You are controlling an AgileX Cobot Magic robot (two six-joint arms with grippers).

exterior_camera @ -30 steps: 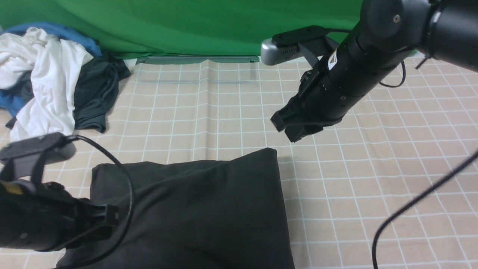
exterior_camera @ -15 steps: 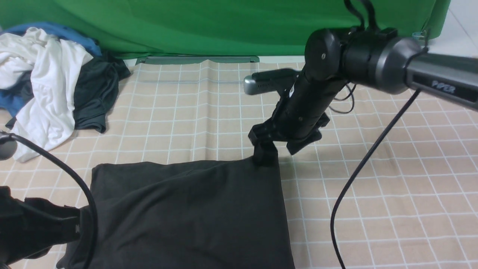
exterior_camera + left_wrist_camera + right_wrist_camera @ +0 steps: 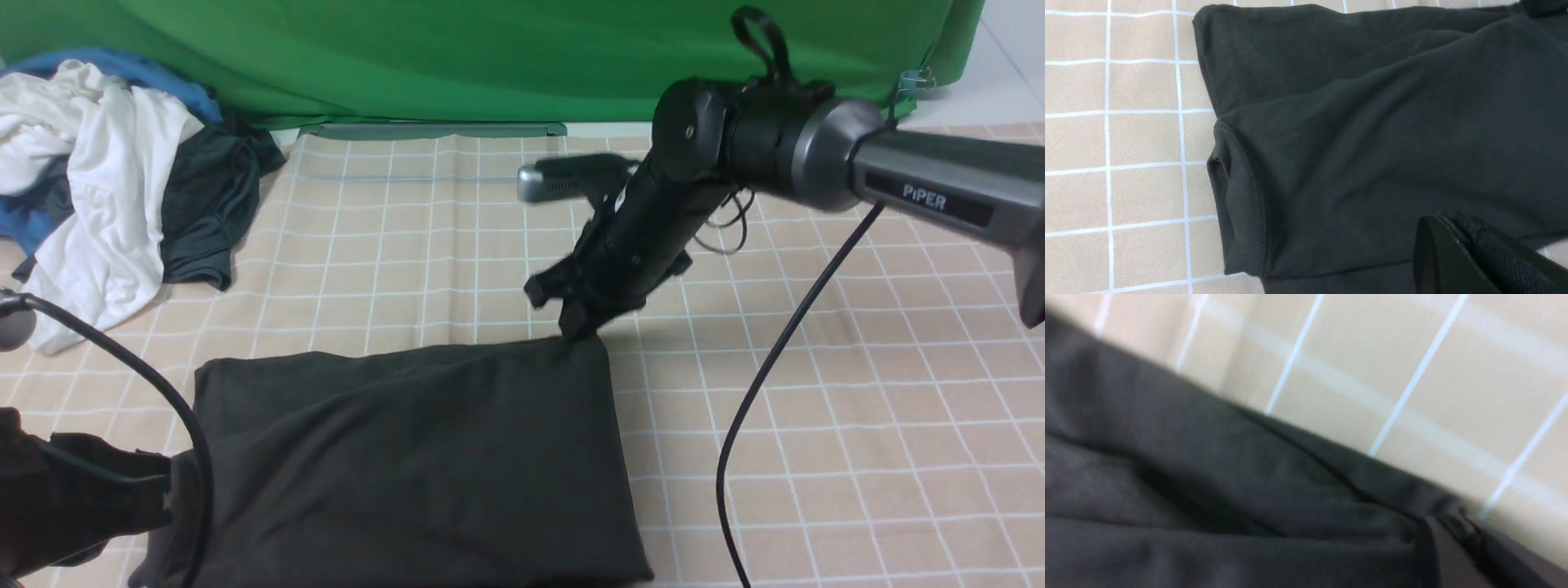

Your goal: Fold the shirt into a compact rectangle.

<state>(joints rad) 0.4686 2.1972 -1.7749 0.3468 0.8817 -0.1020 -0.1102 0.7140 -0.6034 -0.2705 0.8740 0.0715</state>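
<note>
The black shirt [image 3: 408,457] lies folded into a thick rectangle at the near middle of the checked cloth. Its label and print are hidden. My right gripper [image 3: 578,327] is shut on the shirt's far right corner. The right wrist view is blurred; there the shirt [image 3: 1208,498] runs its hem up to the right gripper [image 3: 1453,522]. My left gripper [image 3: 167,483] is shut above the shirt's near left edge. In the left wrist view the left gripper [image 3: 1447,222] sits high over the shirt [image 3: 1372,122] beside a ribbed cuff [image 3: 1237,212]. No fabric shows between the left gripper's jaws.
A heap of clothes lies at the far left: a white garment [image 3: 106,180], a dark grey one [image 3: 212,204] and something blue [image 3: 33,220]. A green backdrop [image 3: 408,57] closes the far side. The right arm's cable [image 3: 767,384] hangs over the beige checked cloth [image 3: 857,425].
The right arm came down from above the shirt to its edge; the left arm rose a little. The right gripper reached the far right corner, which sank lower. The shirt spread slightly wider.
</note>
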